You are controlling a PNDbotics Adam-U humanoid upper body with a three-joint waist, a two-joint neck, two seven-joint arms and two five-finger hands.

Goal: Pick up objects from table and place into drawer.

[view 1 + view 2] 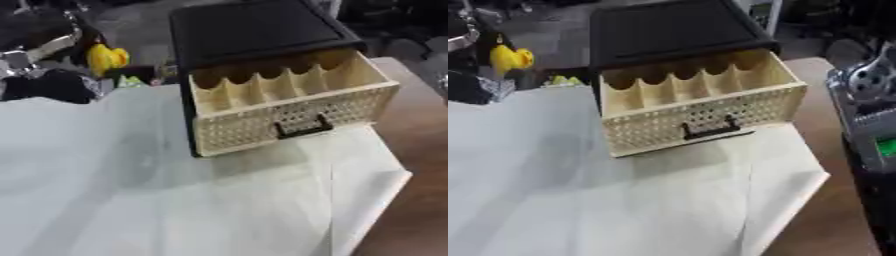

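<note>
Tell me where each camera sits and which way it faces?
Left eye view: in the robot's head, looking down at the open drawer on the white cloth; its left gripper shows at the top left.
Right eye view: beside it, same aim; a grey part, perhaps its right arm, at the right edge.
Both share the drawer, cloth and a yellow thing.

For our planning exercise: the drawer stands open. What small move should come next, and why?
Probably carry the yellow object in the left gripper to the open drawer. The drawer is already pulled out, its compartments look empty, and that object is already in hand.
</note>
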